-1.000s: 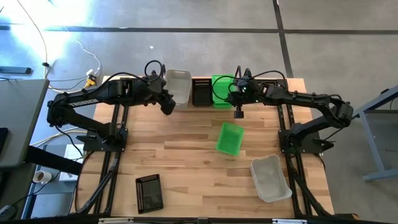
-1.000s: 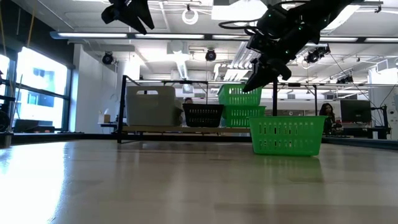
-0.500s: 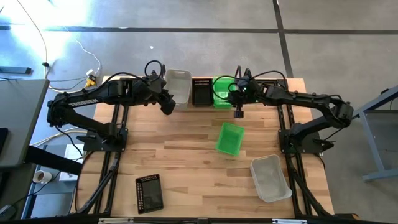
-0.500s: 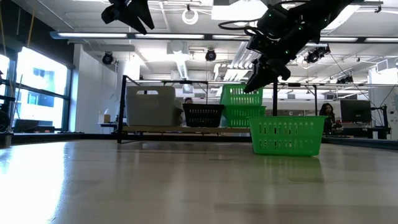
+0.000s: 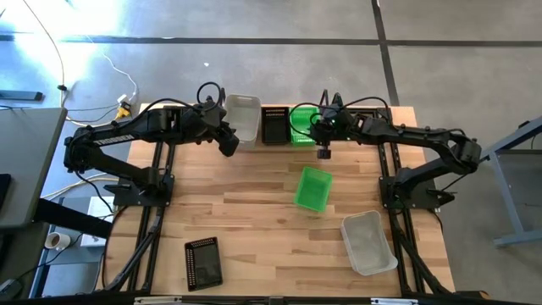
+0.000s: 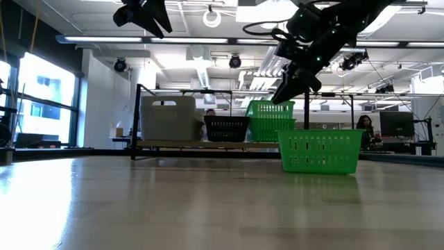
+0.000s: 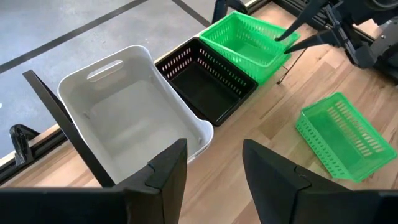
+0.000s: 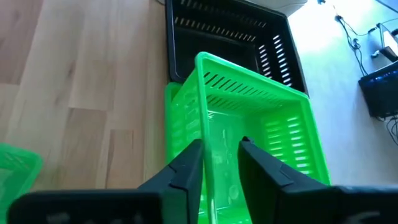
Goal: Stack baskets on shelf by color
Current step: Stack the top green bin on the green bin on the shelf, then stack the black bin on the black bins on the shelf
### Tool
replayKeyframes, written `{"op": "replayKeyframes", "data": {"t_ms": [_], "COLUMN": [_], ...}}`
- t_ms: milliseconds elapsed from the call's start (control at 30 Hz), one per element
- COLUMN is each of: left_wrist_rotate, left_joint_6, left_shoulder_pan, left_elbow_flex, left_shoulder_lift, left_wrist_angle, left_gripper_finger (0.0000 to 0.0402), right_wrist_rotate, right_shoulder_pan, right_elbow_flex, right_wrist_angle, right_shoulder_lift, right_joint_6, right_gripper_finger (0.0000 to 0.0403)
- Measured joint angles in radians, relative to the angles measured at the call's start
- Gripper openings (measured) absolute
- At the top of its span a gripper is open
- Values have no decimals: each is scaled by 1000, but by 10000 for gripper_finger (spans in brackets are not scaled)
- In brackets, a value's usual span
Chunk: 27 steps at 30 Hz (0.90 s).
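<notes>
Over the last second the green basket has rested in the green one below it on the shelf. From above, my right gripper sits at the bench's far edge. The right wrist view shows its fingers narrow on the basket's near wall; left wrist view, the left gripper hovers parted above the whitish basket. The basket sits tilted, and I have already let go of it.
</notes>
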<state>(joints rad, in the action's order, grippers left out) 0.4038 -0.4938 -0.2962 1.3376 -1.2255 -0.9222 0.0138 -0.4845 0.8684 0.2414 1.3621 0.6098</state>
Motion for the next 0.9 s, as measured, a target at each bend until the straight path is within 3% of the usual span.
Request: {"op": "replayKeyframes", "data": {"t_ms": [300, 533, 900], "left_wrist_rotate": [0, 0, -53], "left_joint_6": [0, 0, -17], "left_shoulder_pan": [0, 0, 32], "left_elbow_flex": [0, 0, 0], "left_shoulder_lift": [0, 0, 0], "left_wrist_angle": [0, 0, -14], "left_gripper_finger": [145, 145, 145], "right_wrist_rotate": [-8, -90, 31], "right_shoulder_pan": [7, 12, 84], "right_elbow_flex": [0, -6, 37], "right_wrist_angle": [29, 64, 51], "right_shoulder_lift": [0, 6, -12], "right_joint_6": [-55, -139, -263], "right_gripper_finger": [21, 16, 16]}}
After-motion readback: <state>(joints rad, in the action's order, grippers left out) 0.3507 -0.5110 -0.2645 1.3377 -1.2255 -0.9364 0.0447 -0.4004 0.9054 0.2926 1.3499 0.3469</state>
